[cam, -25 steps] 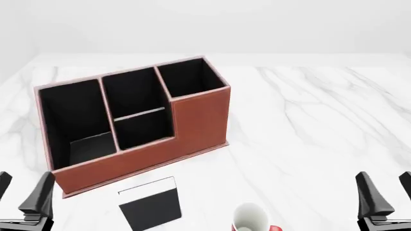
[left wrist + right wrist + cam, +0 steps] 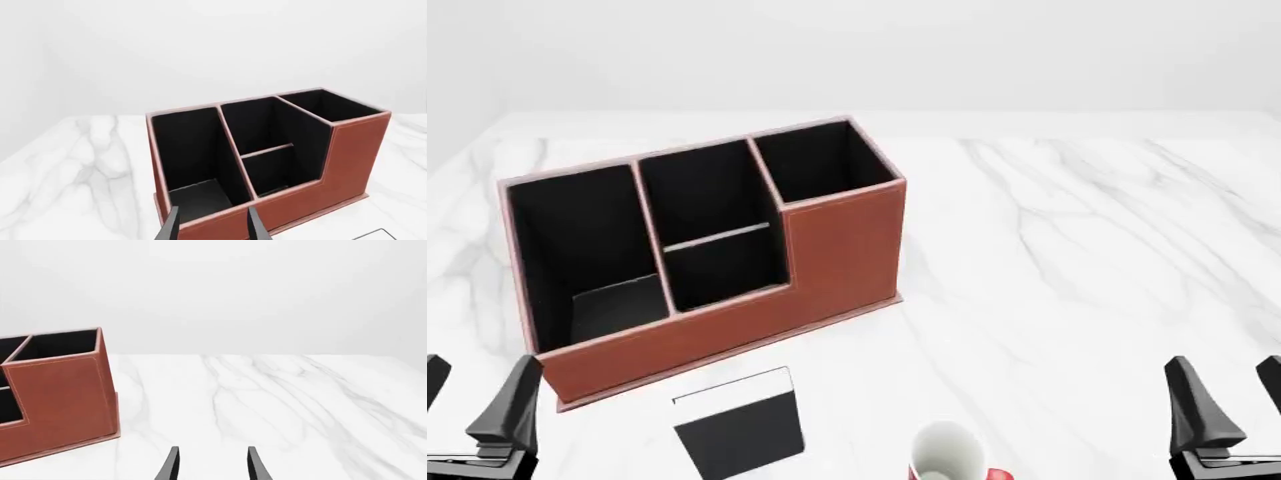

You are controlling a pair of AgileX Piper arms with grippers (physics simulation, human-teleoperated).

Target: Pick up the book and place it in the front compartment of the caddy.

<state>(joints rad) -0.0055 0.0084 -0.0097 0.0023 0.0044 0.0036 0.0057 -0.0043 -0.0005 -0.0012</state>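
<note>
The black book with a white strip on its top edge stands upright on the marble table, just in front of the reddish-brown caddy. The caddy has black-lined open compartments and a lowered front wall; its right end shows in the right wrist view as the caddy. A corner of the book peeks into the left wrist view. My left gripper stands open at the near left, apart from the book. My right gripper is open at the near right, holding nothing.
A white mug with red on it stands at the near edge, right of the book. The white marble table stretches to the right of the caddy.
</note>
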